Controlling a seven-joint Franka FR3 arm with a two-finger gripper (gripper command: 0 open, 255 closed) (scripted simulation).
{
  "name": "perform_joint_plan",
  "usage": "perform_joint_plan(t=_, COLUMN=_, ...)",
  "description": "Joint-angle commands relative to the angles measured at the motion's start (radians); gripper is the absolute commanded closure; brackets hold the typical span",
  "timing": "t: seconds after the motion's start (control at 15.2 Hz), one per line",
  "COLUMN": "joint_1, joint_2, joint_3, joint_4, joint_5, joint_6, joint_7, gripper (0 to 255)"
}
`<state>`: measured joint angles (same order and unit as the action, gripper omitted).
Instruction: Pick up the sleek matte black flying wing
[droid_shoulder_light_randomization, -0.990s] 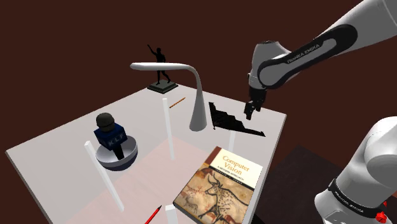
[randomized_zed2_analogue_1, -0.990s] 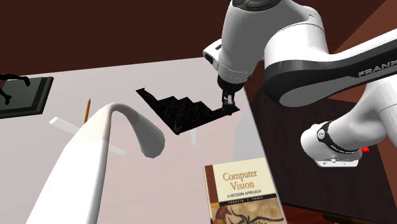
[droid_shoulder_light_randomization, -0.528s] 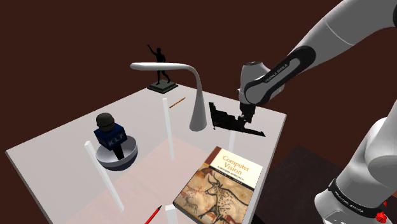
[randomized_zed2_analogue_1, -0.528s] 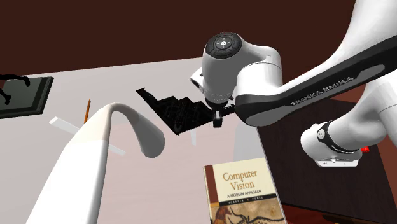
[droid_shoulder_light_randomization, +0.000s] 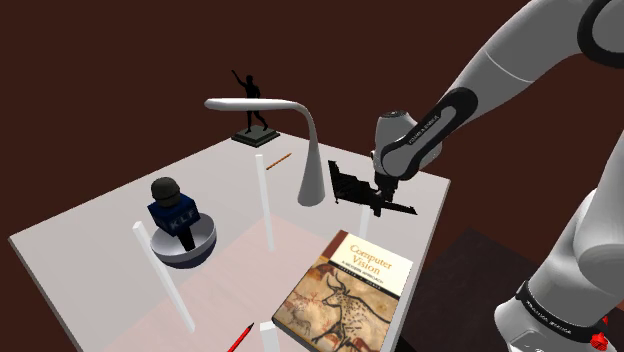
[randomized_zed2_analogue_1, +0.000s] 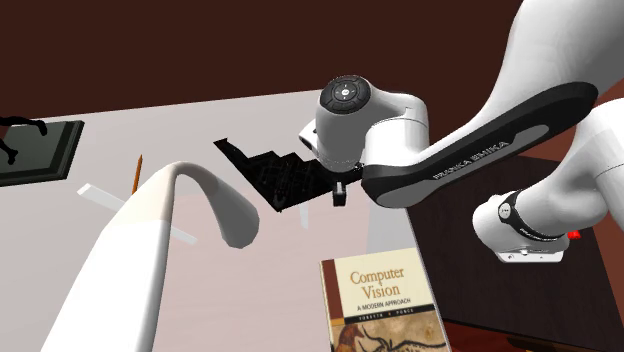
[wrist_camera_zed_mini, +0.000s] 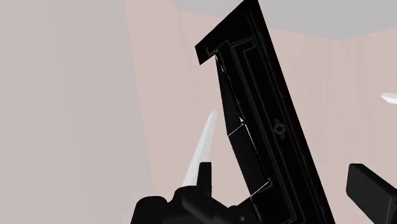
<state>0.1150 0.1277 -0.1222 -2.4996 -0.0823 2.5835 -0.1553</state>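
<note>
The black flying wing (droid_shoulder_light_randomization: 350, 184) lies flat on the white table (droid_shoulder_light_randomization: 90, 245), to the right of the lamp in the shoulder view. It has a stepped trailing edge and reaches close to the table's right edge (randomized_zed2_analogue_1: 270, 172). My gripper (droid_shoulder_light_randomization: 381, 199) is down at the wing's near end, just above the tabletop (randomized_zed2_analogue_1: 340, 192). In the wrist view the wing (wrist_camera_zed_mini: 261, 114) runs as a long black strip between my open gripper (wrist_camera_zed_mini: 286, 191). The left finger (wrist_camera_zed_mini: 203, 175) and the right finger (wrist_camera_zed_mini: 372, 191) both stand a little apart from it.
A white curved lamp (droid_shoulder_light_randomization: 311, 160) stands just beside the wing. A dark statue (droid_shoulder_light_randomization: 255, 110) and a pencil (droid_shoulder_light_randomization: 278, 160) are at the back. A book (droid_shoulder_light_randomization: 350, 290) lies near the front edge, and a blue and black microphone in a grey bowl (droid_shoulder_light_randomization: 180, 228) sits to the left. Thin white rods (droid_shoulder_light_randomization: 266, 205) stand upright.
The arm has moved down and a little toward the shoulder view's left, bringing the gripper lower over the wing's near end.
</note>
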Motion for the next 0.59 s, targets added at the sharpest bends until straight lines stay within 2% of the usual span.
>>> perform_joint_plan(t=0.0, joint_1=0.000, joint_2=0.007, joint_3=0.000, joint_4=-0.001, joint_5=0.001, joint_6=0.008, joint_7=0.000, gripper=0)
perform_joint_plan(t=0.07, joint_1=0.000, joint_2=0.006, joint_3=0.000, joint_4=-0.002, joint_5=0.000, joint_6=0.008, joint_7=0.001, gripper=255)
perform_joint_plan(t=0.53, joint_1=0.000, joint_2=0.006, joint_3=0.000, joint_4=-0.002, joint_5=0.000, joint_6=0.009, joint_7=0.000, gripper=255)
